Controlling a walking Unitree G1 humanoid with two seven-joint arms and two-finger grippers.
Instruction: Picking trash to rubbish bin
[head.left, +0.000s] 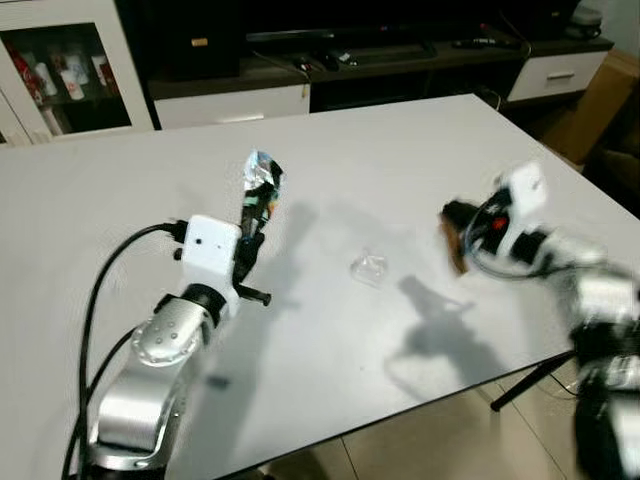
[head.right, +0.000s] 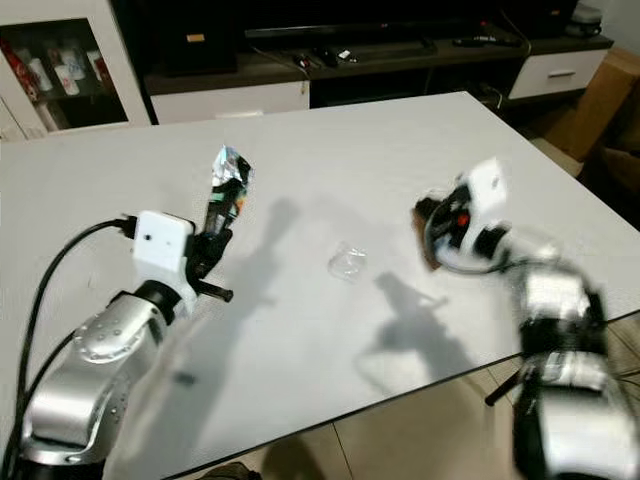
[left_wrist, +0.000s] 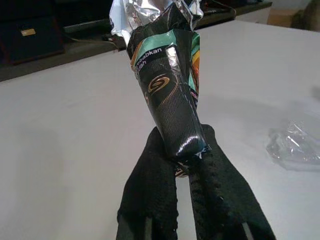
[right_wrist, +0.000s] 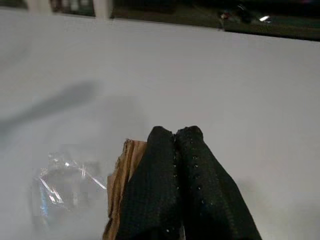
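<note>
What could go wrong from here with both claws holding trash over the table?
The left claw pinches only the bottom tip of the upright snack wrapper, so it could slip out or tip on the way to the bin. The right claw holds a brown scrap at its edge, which might drop. The clear plastic piece lies on the table and could be forgotten.

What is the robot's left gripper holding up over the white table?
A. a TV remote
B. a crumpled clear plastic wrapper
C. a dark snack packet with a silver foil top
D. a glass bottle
C: the left gripper is pinched on the bottom end of a dark snack packet with a torn silver top, held above the table; the clear wrapper lies loose on the tabletop.
</note>
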